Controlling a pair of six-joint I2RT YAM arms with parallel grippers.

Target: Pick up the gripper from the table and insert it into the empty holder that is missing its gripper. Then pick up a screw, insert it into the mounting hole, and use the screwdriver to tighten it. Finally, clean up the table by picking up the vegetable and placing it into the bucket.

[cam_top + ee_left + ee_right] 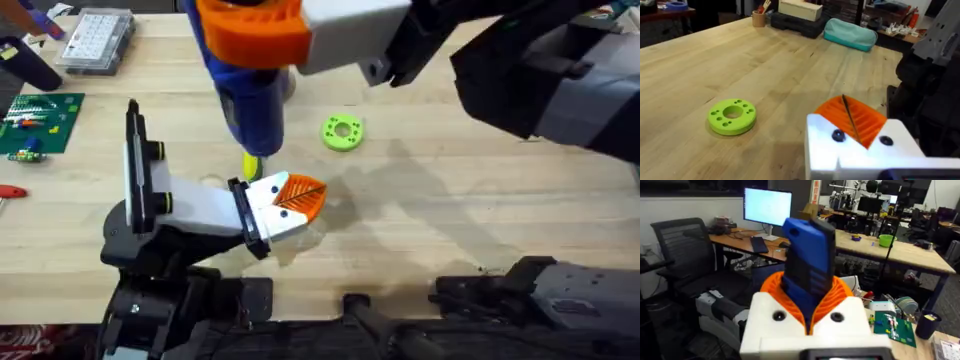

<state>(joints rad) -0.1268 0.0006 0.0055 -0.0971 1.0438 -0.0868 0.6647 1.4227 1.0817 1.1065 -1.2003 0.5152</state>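
Right gripper (807,312): fingers clamped on the blue screwdriver (250,100), held high above the bench (420,220). Left gripper (292,200): fingers pressed together, holding nothing, near the green ring (342,131).

The screwdriver (807,260) is showing blue with black trim between orange ribbed pads (837,297) on white fingers. A lime-green ring (342,131) is lying on pale wood table (450,200).
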